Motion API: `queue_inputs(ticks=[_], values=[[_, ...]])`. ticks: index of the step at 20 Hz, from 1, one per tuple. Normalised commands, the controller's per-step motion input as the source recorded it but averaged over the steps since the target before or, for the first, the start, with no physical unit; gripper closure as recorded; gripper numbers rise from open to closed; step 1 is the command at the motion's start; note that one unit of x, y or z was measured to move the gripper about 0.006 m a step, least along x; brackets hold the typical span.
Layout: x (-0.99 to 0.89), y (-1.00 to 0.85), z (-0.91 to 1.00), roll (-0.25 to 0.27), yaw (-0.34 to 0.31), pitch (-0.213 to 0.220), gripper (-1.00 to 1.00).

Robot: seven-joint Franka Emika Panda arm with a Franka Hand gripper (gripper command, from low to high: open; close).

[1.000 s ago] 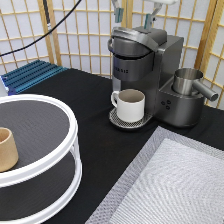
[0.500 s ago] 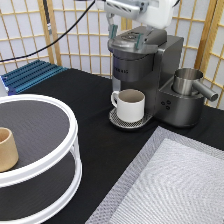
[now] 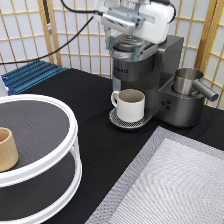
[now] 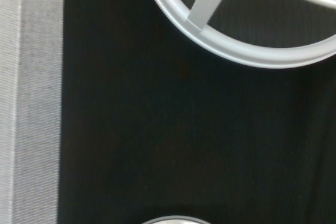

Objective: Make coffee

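Black tabletop [image 3: 75, 100] carries the coffee machine [image 3: 150, 80], our landmark; we see our gripper [image 3: 127, 42] right above its brew head, low enough to work the top, and the fingers are parted and grasp nothing. A cream mug [image 3: 131, 105] waits under its spout to catch the brew. We see no coffee pod

Lettering shows on the front of the coffee machine.
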Motion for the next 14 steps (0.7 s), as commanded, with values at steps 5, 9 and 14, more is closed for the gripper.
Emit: queue_inputs(ticks=[5, 9, 14], values=[[0.06, 0.03, 0.87, 0.032, 0.063, 0.009, -1.0], [-0.14, 0.15, 0.18, -0.002, 0.321, -0.071, -1.0], [0.0, 0.0, 0.0, 0.003, 0.375, -0.08, -1.0]])
